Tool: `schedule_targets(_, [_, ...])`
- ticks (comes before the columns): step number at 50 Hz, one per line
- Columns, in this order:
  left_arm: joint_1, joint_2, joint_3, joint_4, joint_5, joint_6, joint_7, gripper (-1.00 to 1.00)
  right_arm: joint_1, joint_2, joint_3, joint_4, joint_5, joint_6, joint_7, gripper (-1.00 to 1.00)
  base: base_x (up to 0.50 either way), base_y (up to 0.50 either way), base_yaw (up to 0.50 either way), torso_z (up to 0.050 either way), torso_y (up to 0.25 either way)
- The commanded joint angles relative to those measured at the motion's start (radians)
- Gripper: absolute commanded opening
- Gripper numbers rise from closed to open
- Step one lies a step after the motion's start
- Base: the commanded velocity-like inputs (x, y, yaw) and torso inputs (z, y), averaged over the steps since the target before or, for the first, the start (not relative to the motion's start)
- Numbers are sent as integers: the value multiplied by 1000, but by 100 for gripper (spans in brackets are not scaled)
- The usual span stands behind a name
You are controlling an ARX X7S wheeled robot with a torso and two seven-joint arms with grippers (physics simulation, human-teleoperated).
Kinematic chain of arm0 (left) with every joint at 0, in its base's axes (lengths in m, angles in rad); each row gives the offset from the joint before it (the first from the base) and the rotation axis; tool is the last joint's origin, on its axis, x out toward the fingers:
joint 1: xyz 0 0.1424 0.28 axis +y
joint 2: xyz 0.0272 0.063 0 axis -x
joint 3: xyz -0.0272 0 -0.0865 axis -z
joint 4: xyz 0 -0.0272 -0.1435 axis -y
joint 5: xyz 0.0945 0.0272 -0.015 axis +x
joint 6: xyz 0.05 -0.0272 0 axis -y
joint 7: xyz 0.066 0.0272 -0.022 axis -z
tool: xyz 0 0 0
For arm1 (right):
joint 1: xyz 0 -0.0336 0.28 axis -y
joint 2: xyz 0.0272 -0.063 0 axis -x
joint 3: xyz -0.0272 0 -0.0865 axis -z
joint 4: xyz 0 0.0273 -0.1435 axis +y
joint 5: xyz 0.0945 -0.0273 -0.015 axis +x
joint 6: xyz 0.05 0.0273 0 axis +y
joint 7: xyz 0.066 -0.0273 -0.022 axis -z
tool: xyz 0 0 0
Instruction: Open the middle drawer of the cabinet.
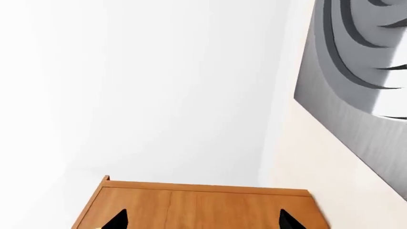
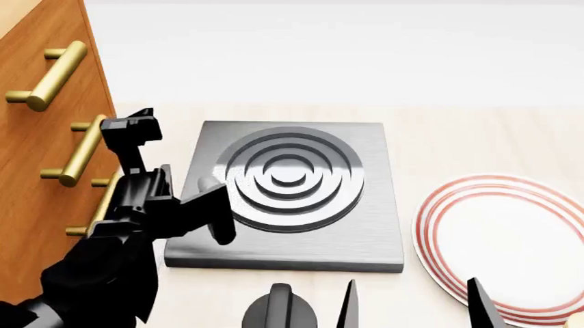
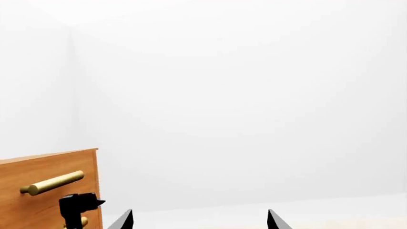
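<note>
Left gripper [image 2: 128,147]: the head view shows it raised against the cabinet [image 2: 37,89] front, at the level of the middle drawer [image 2: 41,154], right beside that drawer's brass handle [image 2: 81,152]. Contact with the bar cannot be told; the black fingers overlap it. In the left wrist view two black fingertips [image 1: 114,220] stand well apart at the frame edge, nothing between them, so the jaws are wide, with the cabinet front beyond.

Right gripper [image 2: 411,307]: low in the head view at about 6 o'clock, two thin fingertips [image 2: 348,304] spread wide over the table [image 2: 474,137], empty. The right wrist view agrees: tips apart, only white wall between.

Cabinet sits at 9 to 10 o'clock in the head view. Top drawer handle [image 2: 50,75] is above the middle one; the lowest handle [image 2: 91,219] is partly hidden by the left arm. All three drawer fronts look flush.

Grey square plate with raised concentric rings [image 2: 287,184] lies at centre, just right of the left arm. Red-striped white plate [image 2: 497,246] lies at 4 o'clock, apart from the ringed block.
</note>
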Motion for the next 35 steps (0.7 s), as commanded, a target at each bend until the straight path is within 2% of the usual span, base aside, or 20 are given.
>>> schedule_targets(1, [19,0,0,-30,-7,-5,-15,100,2,6,-7,3,0,-4,8,100,0,0,0,0,0])
schedule_targets(35, [45,0,-21,-136,-30,16,-40,100,12,23,-33,8,-3,-5,29,100,0,0,0,0,0])
